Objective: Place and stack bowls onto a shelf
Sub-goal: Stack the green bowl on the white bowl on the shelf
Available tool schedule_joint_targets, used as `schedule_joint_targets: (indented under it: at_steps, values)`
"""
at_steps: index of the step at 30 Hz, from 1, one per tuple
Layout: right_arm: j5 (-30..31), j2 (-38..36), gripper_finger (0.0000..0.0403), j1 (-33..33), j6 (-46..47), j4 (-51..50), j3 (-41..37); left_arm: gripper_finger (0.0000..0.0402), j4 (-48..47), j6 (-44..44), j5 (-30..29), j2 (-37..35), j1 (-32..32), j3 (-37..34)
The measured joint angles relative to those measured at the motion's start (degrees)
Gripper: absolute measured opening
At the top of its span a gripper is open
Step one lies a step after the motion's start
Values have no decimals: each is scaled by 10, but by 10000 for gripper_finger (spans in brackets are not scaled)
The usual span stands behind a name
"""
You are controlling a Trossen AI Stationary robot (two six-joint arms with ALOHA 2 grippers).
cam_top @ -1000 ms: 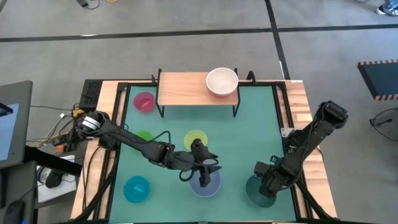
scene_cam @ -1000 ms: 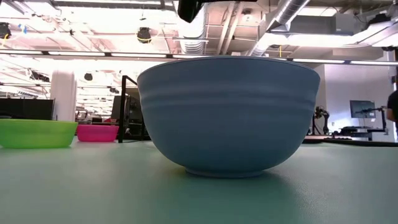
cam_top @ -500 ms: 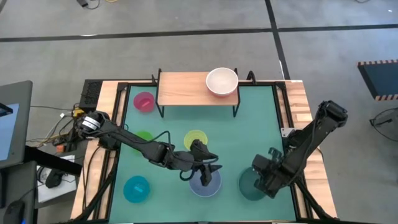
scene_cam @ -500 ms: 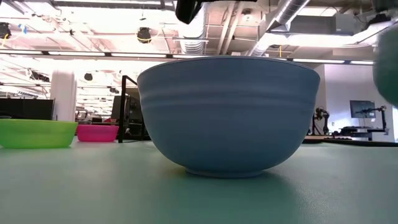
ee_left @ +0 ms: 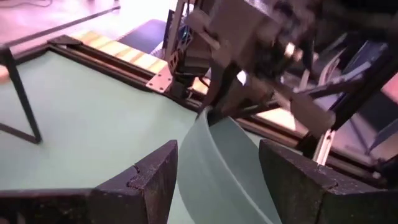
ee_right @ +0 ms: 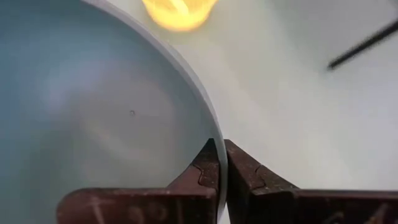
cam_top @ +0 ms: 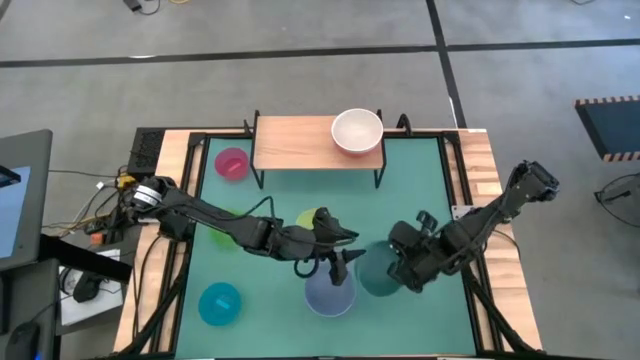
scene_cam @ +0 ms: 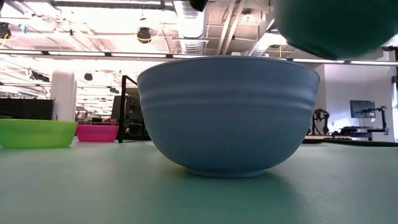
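My right gripper [cam_top: 397,268] is shut on the dark teal bowl [cam_top: 376,271], which hangs in the air right of the pale blue bowl [cam_top: 329,294] and shows at the top of the low view [scene_cam: 336,25]. My left gripper [cam_top: 347,262] is open. In its wrist view its fingers [ee_left: 217,180] stand on either side of the teal bowl's rim [ee_left: 208,146]; I cannot tell whether they touch it. The white bowl [cam_top: 357,131] rests on the wooden shelf [cam_top: 295,143]. The pink [cam_top: 232,163], green [cam_top: 230,217], yellow [cam_top: 311,219] and cyan [cam_top: 220,303] bowls rest on the mat. My right gripper pinches the dark teal bowl's rim [ee_right: 216,144], one finger [ee_right: 202,169] inside the bowl and one [ee_right: 245,174] outside. It comes from the table's right side onto the bowl's right edge. The bowl is lifted clear of the mat, as the low view shows.
The pale blue bowl [scene_cam: 227,112] stands upright on the green mat [cam_top: 420,190], just near of both grippers. The left arm lies across the green and yellow bowls. A black frame [cam_top: 447,160] borders the mat. Bare mat lies between the shelf and the grippers.
My right gripper has lifted the dark teal bowl off the mat's near right part and carried it left and toward the far edge, up to the left gripper. My left gripper has moved slightly right and toward the far edge, off the pale blue bowl, which stayed put.
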Motion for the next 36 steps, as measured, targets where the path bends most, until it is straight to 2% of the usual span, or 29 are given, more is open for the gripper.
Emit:
schedule_joint_targets:
  at_steps: [5, 9, 20, 24, 36]
  values:
    - [16, 0, 30, -30, -73, -2, 44, 207, -102, 16, 1, 0, 17, 39]
    - [13, 0, 33, -57, -118, -3, 73, 187, -164, 16, 1, -4, 27, 59]
    - [-24, 1, 34, -109, -146, -15, 130, 46, -182, 16, 1, -3, 53, 60]
    - [-24, 1, 34, -111, -162, -26, 146, 9, -203, 9, 9, -2, 63, 60]
    - [-21, 0, 36, -111, -205, -35, 164, 1, -206, -16, 34, -1, 79, 59]
